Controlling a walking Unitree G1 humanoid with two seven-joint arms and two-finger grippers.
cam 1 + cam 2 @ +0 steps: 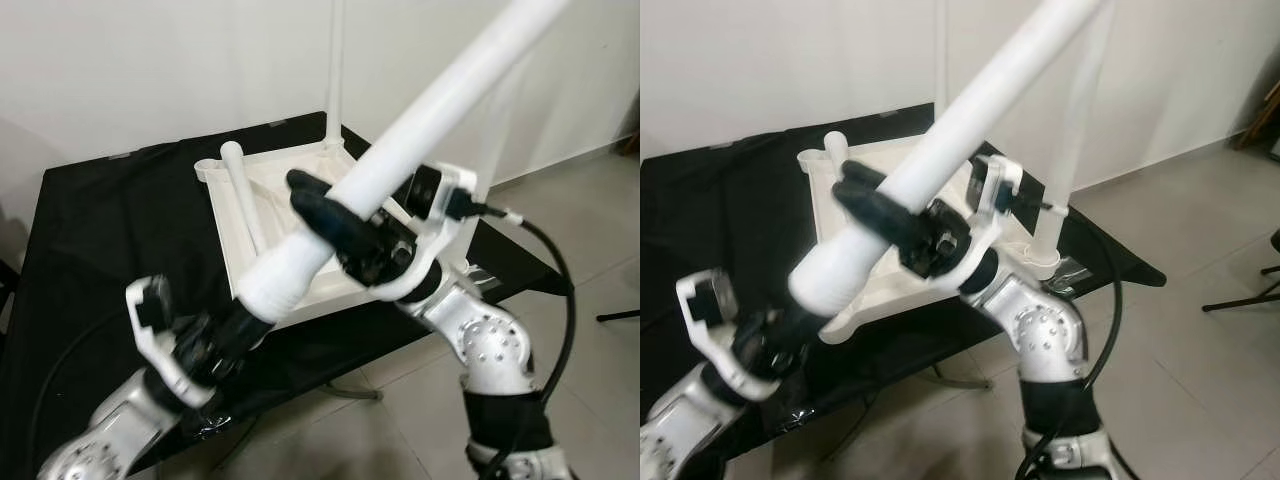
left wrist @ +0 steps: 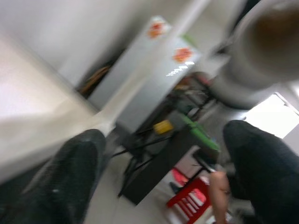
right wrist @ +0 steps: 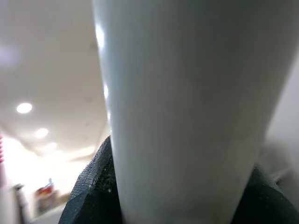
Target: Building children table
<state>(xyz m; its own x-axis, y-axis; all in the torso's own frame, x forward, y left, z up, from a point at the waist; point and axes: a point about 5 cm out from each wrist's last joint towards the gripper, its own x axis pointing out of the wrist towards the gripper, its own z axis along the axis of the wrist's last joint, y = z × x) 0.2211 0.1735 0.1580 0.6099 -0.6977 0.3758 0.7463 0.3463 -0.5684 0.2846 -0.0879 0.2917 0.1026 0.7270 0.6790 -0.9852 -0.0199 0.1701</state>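
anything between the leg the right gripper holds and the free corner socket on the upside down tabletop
Nothing visible blocks it. The right gripper holds the white leg tilted above the tabletop; the near-left socket looks open, beside a fitted leg.

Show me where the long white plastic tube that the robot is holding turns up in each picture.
Left eye view: the long white plastic tube runs diagonally upward, clamped by the right gripper.
Right eye view: the same diagonal.
Left wrist view: a blurred round end beside the open left gripper, probably the tube.
Right wrist view: very close, between the fingers.
Shared landmark: the upturned white table top in both eye views.
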